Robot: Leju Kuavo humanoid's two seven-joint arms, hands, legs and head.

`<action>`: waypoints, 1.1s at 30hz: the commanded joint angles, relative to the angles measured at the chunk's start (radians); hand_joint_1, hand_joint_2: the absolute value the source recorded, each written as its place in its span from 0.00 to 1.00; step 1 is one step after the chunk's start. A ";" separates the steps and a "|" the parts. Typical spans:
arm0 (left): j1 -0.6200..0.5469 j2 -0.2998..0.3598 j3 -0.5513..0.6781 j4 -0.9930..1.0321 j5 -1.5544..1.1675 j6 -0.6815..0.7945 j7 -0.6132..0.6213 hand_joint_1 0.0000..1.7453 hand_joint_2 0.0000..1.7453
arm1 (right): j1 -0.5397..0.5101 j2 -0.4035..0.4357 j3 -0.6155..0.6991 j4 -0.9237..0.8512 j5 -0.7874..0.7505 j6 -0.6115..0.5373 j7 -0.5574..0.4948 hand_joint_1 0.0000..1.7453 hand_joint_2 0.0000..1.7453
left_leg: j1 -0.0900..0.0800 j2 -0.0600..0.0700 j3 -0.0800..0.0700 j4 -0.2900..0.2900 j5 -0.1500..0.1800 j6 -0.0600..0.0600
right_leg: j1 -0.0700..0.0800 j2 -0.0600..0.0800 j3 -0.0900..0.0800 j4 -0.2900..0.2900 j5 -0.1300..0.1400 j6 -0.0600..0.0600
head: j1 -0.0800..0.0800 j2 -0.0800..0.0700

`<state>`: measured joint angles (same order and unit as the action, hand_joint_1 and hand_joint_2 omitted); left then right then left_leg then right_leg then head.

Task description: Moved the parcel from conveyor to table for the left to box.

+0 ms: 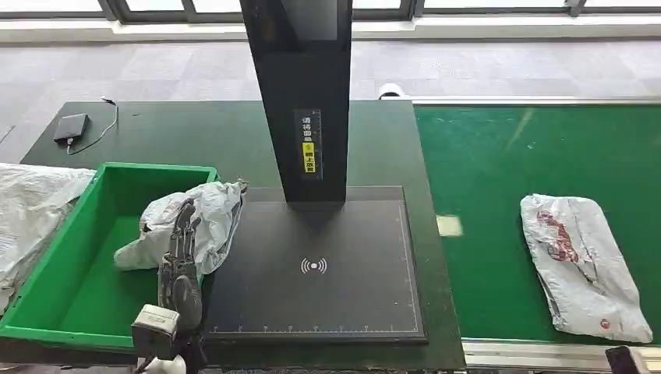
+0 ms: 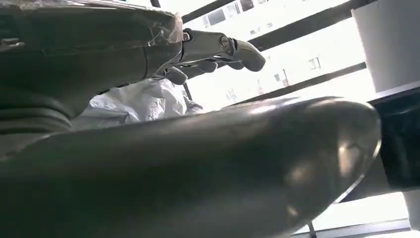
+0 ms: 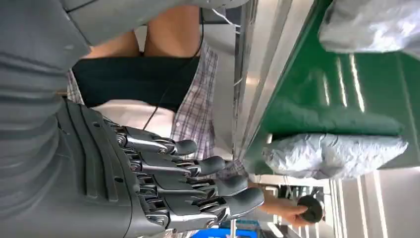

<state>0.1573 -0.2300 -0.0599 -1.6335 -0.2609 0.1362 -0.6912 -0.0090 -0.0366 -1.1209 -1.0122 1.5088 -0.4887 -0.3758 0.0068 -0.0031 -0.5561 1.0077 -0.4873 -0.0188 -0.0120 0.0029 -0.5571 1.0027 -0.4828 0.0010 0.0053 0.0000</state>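
Note:
A crumpled grey parcel [image 1: 204, 220] hangs over the right rim of the green box [image 1: 156, 167], partly above the box's inside. My left hand [image 1: 181, 257] is open at the parcel's near side, with its fingers [image 2: 218, 47] straight. A second grey parcel [image 1: 581, 261] with red print lies on the green conveyor [image 1: 530, 156] at the right. My right hand [image 3: 173, 183] hangs beside the conveyor's edge, fingers apart and holding nothing; that parcel [image 3: 337, 156] lies on the belt beyond it.
A black scanner pad [image 1: 312, 265] with a tall black post [image 1: 300, 93] fills the table's middle. A black device [image 1: 70, 126] with a cable lies far left. White bags [image 1: 31, 210] sit left of the box. A person [image 3: 173, 99] stands near the conveyor.

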 commanded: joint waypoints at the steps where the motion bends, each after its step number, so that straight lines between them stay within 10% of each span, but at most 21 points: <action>1: -0.031 0.002 0.018 0.069 -0.001 -0.001 0.008 0.00 0.00 | -0.020 -0.048 0.119 0.159 -0.025 -0.001 0.023 0.00 1.00 | 0.000 0.001 0.007 -0.002 0.001 0.000 | 0.000 0.000 0.000 -0.002 0.001 0.000 | 0.000 0.000; 13: -0.031 0.002 0.018 0.069 -0.001 -0.001 0.008 0.00 0.00 | -0.020 -0.048 0.119 0.159 -0.025 -0.001 0.023 0.00 1.00 | 0.000 0.000 0.006 -0.002 0.003 0.000 | 0.001 0.000 0.000 -0.002 0.002 0.000 | 0.000 0.000; 20: -0.037 -0.002 -0.007 0.066 -0.019 0.026 0.041 0.00 0.00 | -0.231 -0.081 0.551 0.446 -0.065 -0.099 0.184 0.00 1.00 | 0.001 0.015 -0.003 -0.002 0.002 0.000 | 0.002 0.015 -0.003 -0.002 0.007 0.000 | 0.000 0.000; 33: 0.010 -0.023 0.038 -0.019 -0.025 0.074 0.072 0.00 0.00 | -0.534 -0.029 0.844 0.660 -0.065 -0.043 0.290 0.00 1.00 | 0.000 0.011 0.004 -0.001 0.005 0.000 | 0.001 0.010 -0.006 0.001 0.006 0.000 | 0.000 0.000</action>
<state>0.1641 -0.2510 -0.0584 -1.6377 -0.2827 0.1988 -0.6390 -0.3366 -0.1019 -0.4901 -0.5469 1.4366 -0.5573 -0.1171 0.0070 -0.0009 -0.5518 1.0075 -0.4825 -0.0191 -0.0112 0.0045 -0.5598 1.0045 -0.4800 0.0011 0.0050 -0.0004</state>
